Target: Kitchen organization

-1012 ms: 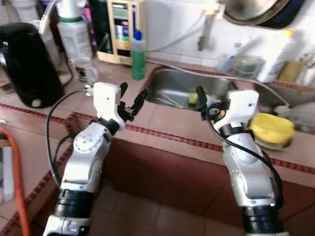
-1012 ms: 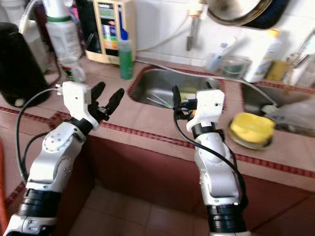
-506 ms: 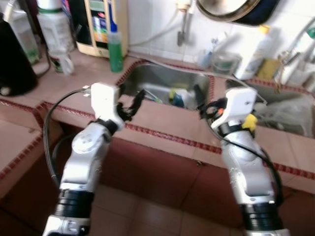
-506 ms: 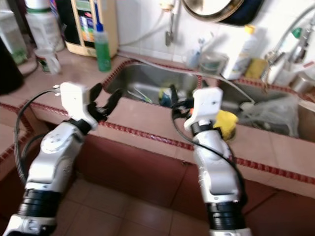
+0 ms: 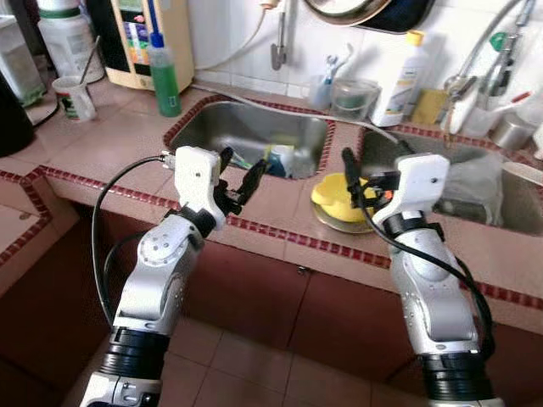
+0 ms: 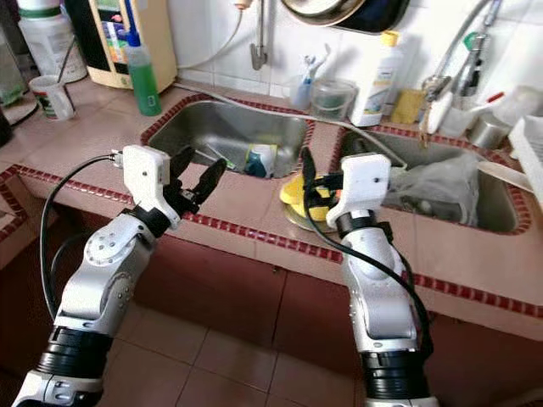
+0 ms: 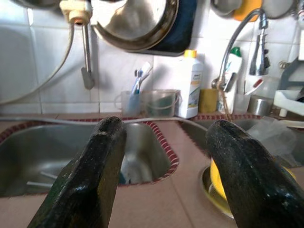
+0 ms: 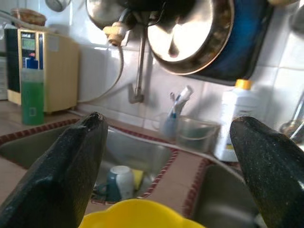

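The left gripper (image 5: 241,174) is open and holds nothing. It hangs over the front edge of the counter (image 5: 110,144), just before the left sink (image 5: 246,136). The right gripper (image 5: 349,174) is also open and empty, with its fingers wide apart. It is at the front edge of the counter, just beside the yellow bowl (image 5: 339,197), but it does not touch the bowl.

The task does not name one thing. I think the yellow bowl is the nearest thing to handle. It lies on a metal plate (image 6: 299,219) on the strip of counter between the two sinks, near the front edge.

What could go wrong: the bowl is close to the front edge, so a push from the right fingers could slide it and the plate off the counter. The bowl looks smooth and round, so a grip on its rim may slip. The left gripper could also hit the sink rim if it goes down without care.

The left sink holds a cup (image 5: 280,158) and some thin utensils (image 6: 216,155). The right sink (image 6: 492,212) holds a clear plastic bag (image 6: 433,188). At the back edge a clear tub (image 5: 355,95) stands beside a holder with toothbrushes (image 5: 327,75), and a white bottle (image 5: 399,72) is next to them. A green bottle (image 5: 163,72) stands at the back left corner of the left sink.
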